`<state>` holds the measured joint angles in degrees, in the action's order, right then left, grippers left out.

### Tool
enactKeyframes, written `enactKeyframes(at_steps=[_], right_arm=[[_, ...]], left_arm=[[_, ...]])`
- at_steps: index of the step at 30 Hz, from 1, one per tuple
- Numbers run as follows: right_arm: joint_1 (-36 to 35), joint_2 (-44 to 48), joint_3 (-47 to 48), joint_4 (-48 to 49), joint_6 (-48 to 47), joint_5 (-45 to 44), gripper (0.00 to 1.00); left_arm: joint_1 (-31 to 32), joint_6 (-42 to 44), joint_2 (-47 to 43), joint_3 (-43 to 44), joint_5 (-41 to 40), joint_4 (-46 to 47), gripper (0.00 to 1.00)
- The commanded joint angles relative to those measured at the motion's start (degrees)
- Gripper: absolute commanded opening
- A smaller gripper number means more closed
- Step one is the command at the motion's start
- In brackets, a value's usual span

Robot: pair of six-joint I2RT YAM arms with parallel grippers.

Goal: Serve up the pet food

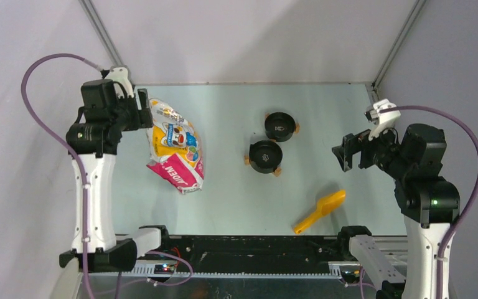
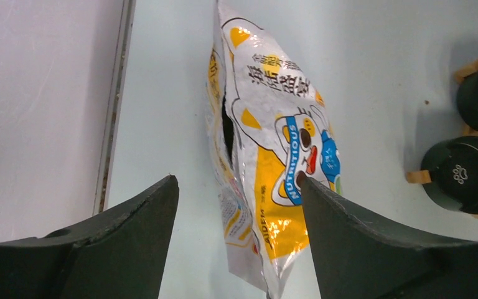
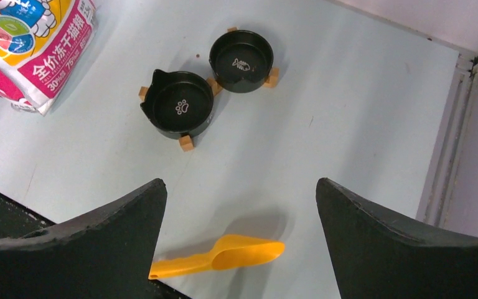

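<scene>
Left pincer (image 2: 238, 180) first: jaws spread wide with nothing gripped, poised over the far-left corner of the desk (image 1: 236, 205), and from its own camera the two black fingers (image 2: 131, 224) frame the cartoon-cat bag (image 2: 274, 143); I cannot tell whether either one touches the foil. The bag lies flat along the left edge, one end towards the far-left corner and its pink end towards the near edge, and a slit along its side shows only darkness. So the pet food is hidden: no pellets show in the bag or anywhere else that I can be sure of. Over to the right pincer (image 3: 240, 181): just as wide open, empty, held above the right edge and looking back across the desk. Below it the yellow scoop (image 3: 224, 255) lies on its own close to the near edge, right of centre. Mid-desk, towards the far edge, two black bowls on little wooden feet stand just beside each other, the paw-print bowl (image 3: 180, 109) nearer, the fish-print bowl (image 3: 241, 53) beyond, both showing bare printed bottoms. A tiny brown speck (image 3: 198, 57) lies by the fish-print bowl, too small to identify
</scene>
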<state>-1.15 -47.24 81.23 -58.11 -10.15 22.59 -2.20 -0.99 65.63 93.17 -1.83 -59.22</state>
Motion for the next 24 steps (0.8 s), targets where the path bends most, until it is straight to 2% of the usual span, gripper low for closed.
enactKeyframes(at_steps=[1, 6, 10, 14, 19, 22, 24], right_arm=[[0.06, 1.08, 0.77, -3.98, -0.85, -1.73, 0.93], [0.56, 1.86, 0.11, -5.08, -0.66, -1.36, 0.93], [0.62, 1.97, -0.18, -5.26, -0.09, -0.52, 0.92], [1.46, 2.14, -0.26, -5.34, 0.32, 0.20, 0.92], [2.59, 1.80, -0.26, -5.35, 0.62, 1.12, 0.92], [2.85, 1.45, -0.39, -5.08, 0.99, 1.68, 0.92], [3.02, 1.10, -0.52, -4.75, 1.21, 2.06, 0.92]], left_arm=[[-0.78, 0.82, 3.93, 2.69, -2.67, 1.06, 0.78], [-0.92, 0.35, 8.60, 2.44, -2.70, 3.62, 0.70], [-0.84, 0.04, 12.59, 2.51, -1.99, 3.83, 0.59], [-0.97, 0.40, 14.63, 1.28, -2.34, 3.59, 0.43], [-0.90, 0.76, 14.14, -0.78, -2.25, 3.53, 0.30], [-0.93, 0.82, 12.81, -1.86, -1.50, 3.39, 0.17], [-0.91, 0.82, 11.48, -2.41, -0.83, 3.25, 0.13]])
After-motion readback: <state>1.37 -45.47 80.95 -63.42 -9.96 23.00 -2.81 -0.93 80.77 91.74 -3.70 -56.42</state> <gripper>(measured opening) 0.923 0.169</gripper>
